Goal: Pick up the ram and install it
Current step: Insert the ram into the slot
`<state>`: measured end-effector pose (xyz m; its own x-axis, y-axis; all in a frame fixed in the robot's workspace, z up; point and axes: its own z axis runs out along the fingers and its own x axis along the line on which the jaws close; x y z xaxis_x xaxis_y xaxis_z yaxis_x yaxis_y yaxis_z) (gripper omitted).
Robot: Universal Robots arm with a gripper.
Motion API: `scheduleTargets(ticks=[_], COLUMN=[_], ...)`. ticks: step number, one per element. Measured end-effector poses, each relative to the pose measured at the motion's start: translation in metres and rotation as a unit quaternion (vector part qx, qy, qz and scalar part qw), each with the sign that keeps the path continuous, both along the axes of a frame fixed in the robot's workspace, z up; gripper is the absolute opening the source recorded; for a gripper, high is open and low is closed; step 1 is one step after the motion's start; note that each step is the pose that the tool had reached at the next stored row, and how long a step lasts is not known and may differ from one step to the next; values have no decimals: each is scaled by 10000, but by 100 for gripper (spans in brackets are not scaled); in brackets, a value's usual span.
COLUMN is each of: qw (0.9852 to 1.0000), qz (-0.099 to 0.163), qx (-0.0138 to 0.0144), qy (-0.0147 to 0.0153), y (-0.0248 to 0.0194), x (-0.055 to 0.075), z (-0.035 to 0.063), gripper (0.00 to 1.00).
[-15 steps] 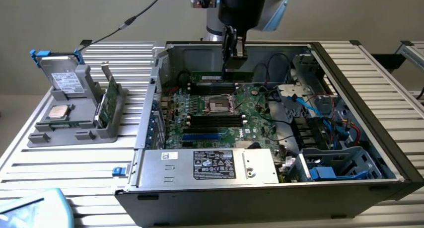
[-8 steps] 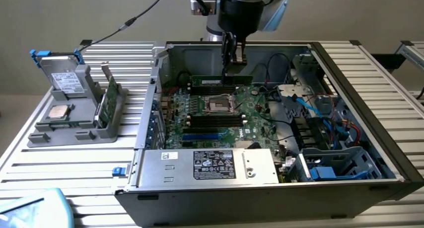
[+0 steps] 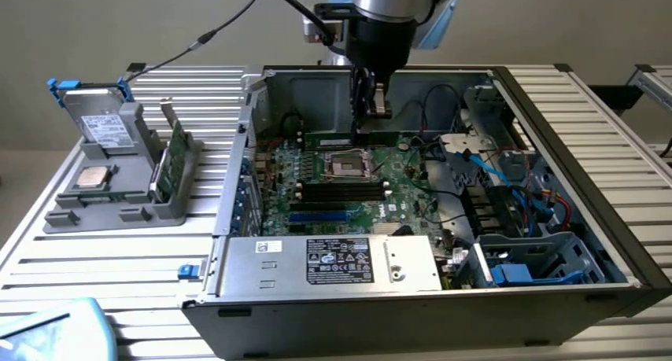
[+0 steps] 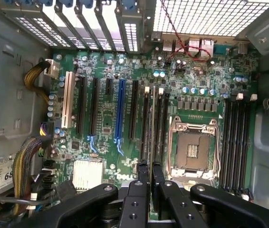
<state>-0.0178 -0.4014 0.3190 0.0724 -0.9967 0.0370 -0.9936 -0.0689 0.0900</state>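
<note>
Slatted metal desk (image 3: pixel 84 243) under an open computer case (image 3: pixel 420 318). Exterior view: hand (image 3: pixel 367 127) low inside the case, pinching the ram (image 3: pixel 347 138) mid-length, its long axis running left to right across that view. Wrist view: ram (image 4: pixel 152 128) edge-on between the fingers (image 4: pixel 143 183), parallel to the memory slots (image 4: pixel 166 123) beside the processor socket (image 4: pixel 191 149).

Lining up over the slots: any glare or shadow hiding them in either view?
Wrist view: the perforated case wall is blown out white, but the memory slots are evenly lit. Exterior view: even light on the motherboard, no glare.
</note>
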Motion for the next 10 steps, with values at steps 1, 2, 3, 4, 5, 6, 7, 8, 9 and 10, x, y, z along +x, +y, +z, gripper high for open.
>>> scheduleTargets(ticks=[1,2,3,4,5,6,7,8,9,10], qw=[10000,10000,10000,10000,10000,10000,10000,10000,10000,10000], qz=[0,0,0,-1,-2,-3,-4,-7,-9,-12], qx=[1,2,4,7,8,9,9,9,8,8], qy=[-1,0,0,-1,-1,-1,-1,-1,0,0], y=[-9,-17,-21,-23,-24,-24,-24,-24,-24,-24], x=[0,0,-1,-1,-1,-1,-1,-2,-3,-6], z=[-19,-37,-54,-73,-90,-109,-127,-146,-163,-181], gripper=[14,14,14,14,14,14,14,14,14,14])
